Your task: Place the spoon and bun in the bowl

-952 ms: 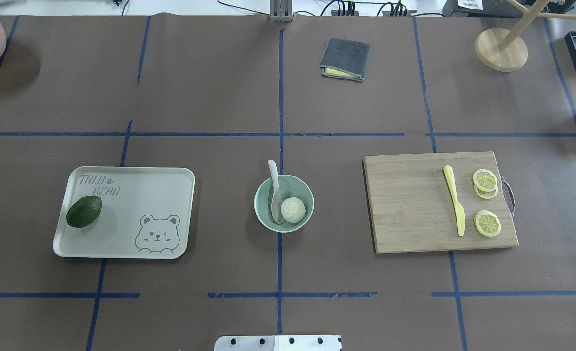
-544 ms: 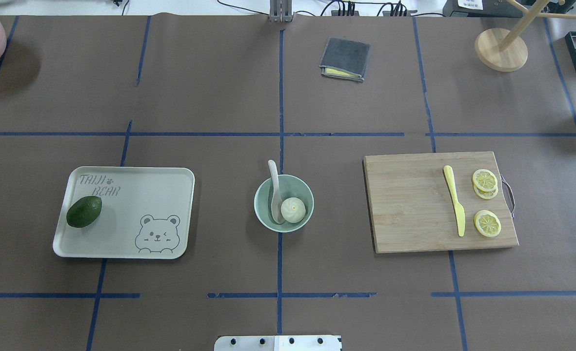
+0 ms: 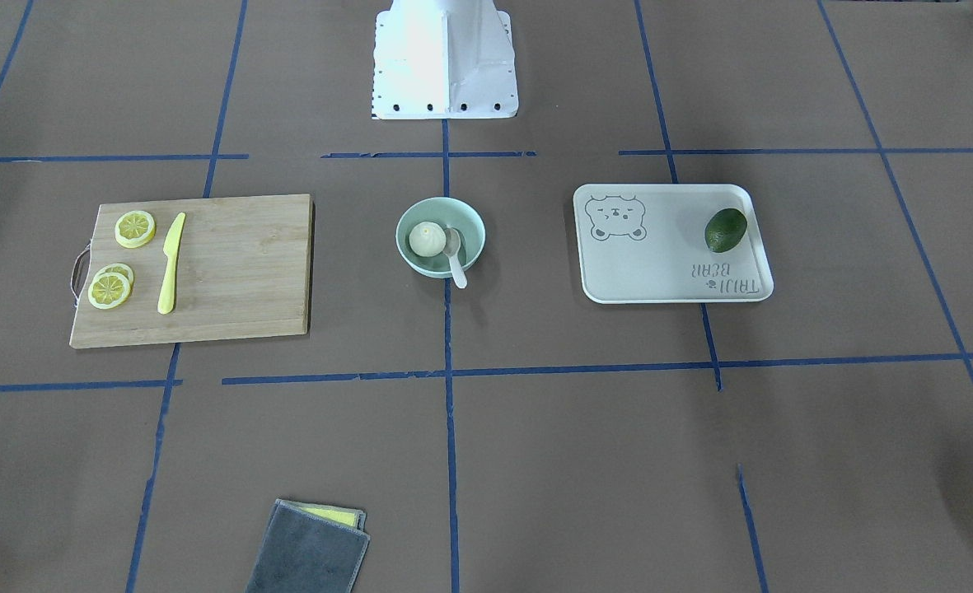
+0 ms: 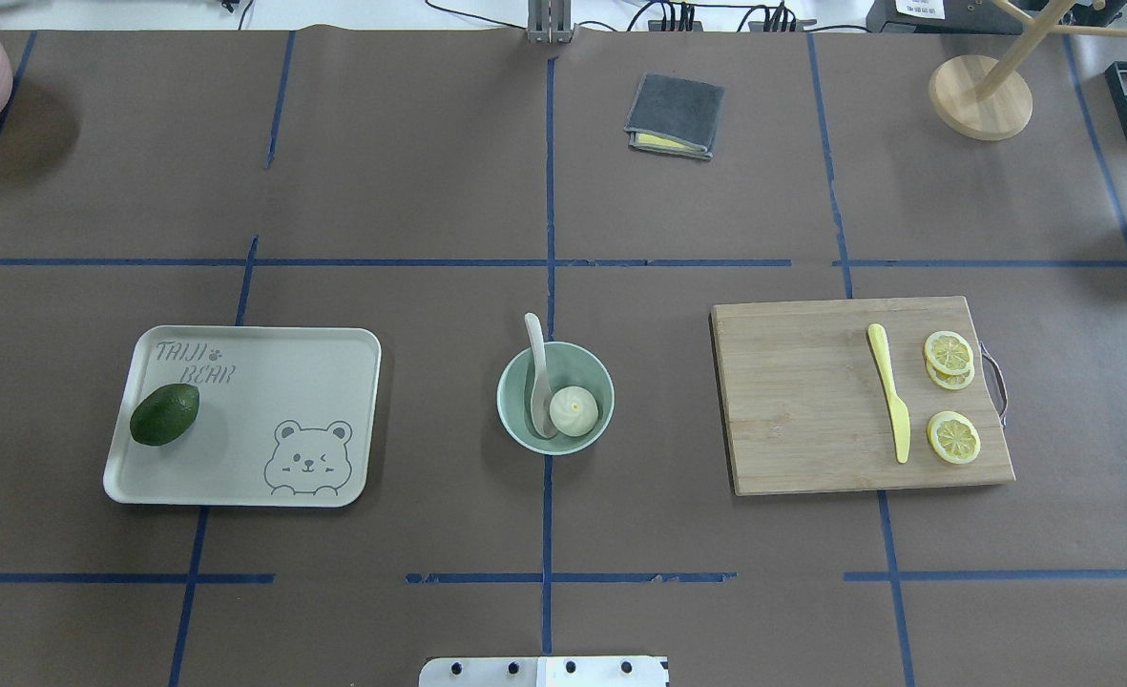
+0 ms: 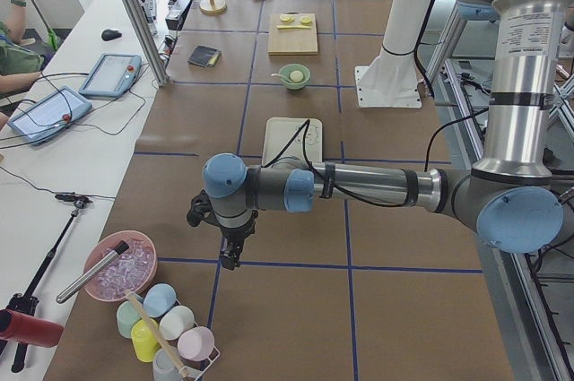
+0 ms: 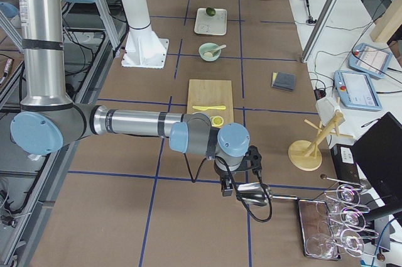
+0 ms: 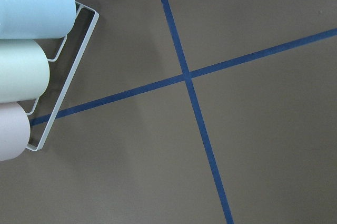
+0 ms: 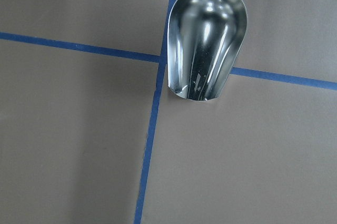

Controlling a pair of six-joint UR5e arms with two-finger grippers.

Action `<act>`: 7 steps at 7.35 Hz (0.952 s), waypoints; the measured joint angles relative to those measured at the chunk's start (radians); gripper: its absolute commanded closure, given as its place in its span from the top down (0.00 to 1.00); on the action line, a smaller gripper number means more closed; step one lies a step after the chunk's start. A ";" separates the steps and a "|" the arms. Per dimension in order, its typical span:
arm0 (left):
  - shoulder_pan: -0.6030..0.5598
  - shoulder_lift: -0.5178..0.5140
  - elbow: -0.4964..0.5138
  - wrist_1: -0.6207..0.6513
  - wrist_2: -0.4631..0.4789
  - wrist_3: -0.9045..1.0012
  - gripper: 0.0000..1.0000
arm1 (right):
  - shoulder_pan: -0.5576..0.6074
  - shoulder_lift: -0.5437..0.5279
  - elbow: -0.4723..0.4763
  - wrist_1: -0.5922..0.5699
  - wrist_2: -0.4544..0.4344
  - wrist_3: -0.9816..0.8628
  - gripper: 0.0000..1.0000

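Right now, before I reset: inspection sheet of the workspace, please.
Surface: brown paper table with a blue tape grid.
Job's things: bun and spoon both in bowl; the spoon handle pokes over the far rim.
Clutter: avocado on tray; yellow knife and lemon slices on cutting board; folded cloth.
End effectors: left end effector near cup rack; right end effector by metal scoop; open or shut cannot be told.
Cables: black cable loops from the right wrist.
Surroundings: tablets on the side bench.
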 measured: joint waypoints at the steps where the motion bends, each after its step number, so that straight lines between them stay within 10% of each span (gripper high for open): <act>1: -0.002 0.003 0.008 0.000 0.000 0.000 1.00 | 0.001 0.000 -0.002 0.007 0.012 0.003 1.00; 7: -0.045 0.024 0.005 0.000 0.000 -0.004 1.00 | 0.002 0.001 -0.033 0.085 0.045 0.080 1.00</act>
